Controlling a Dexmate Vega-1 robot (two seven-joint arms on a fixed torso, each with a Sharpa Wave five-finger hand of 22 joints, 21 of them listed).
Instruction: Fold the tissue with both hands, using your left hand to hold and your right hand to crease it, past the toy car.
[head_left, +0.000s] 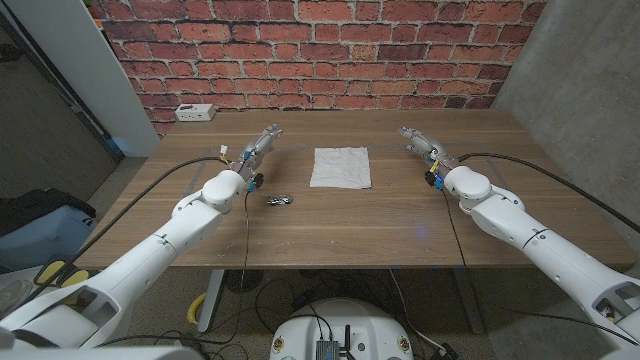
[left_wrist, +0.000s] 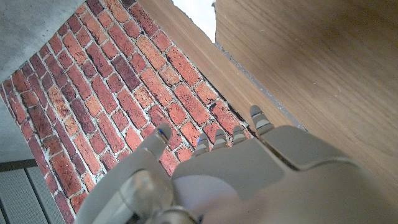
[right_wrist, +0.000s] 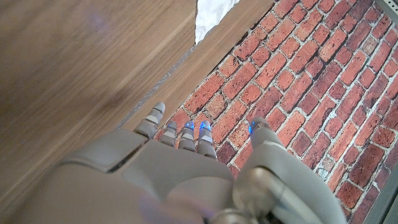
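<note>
Head view: white tissue (head_left: 341, 167) lying flat, unfolded, roughly square, slightly rumpled, at table (head_left: 400, 220) middle, nearer far edge. Small dark toy car (head_left: 279, 200) sitting toward near edge, left of tissue, apart from it. Left hand (head_left: 258, 148) and right hand (head_left: 420, 142) flanking tissue, fingers extended, holding nothing.

Left wrist view: left hand (left_wrist: 249, 168) showing spread fingers (left_wrist: 258, 118), empty; tissue (left_wrist: 198, 15) corner showing at table's edge.

Right wrist view: right hand (right_wrist: 180, 168) fingers apart, empty; tissue (right_wrist: 211, 15) edge showing white.

I have both arms reaching forward, my left hand (head_left: 258, 150) and right hand (head_left: 420, 143) empty, fingers straight and extended.
</note>
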